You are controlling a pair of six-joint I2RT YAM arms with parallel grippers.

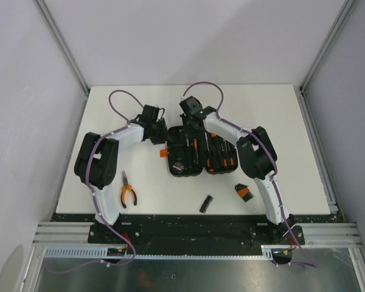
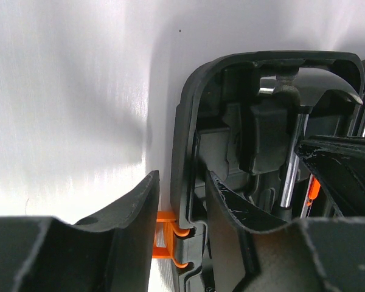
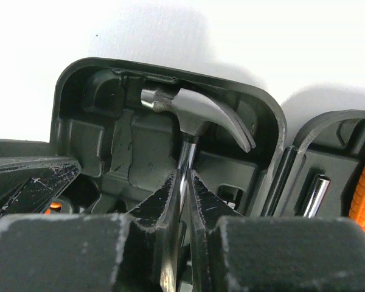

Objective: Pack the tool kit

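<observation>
While no lettering seems legible, right hand pinching hammer, case open.

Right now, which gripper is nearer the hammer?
Right. The right gripper has its fingers on either side of the hammer shaft inside the case. The left gripper straddles the case's left wall by the orange latch, off the hammer.

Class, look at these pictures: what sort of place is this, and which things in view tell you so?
Probably a robotics test cell, not a home workshop: a bare white table fenced by plain panels on aluminium rails, with two robot arms bolted at its near edge over an open tool kit.
</observation>
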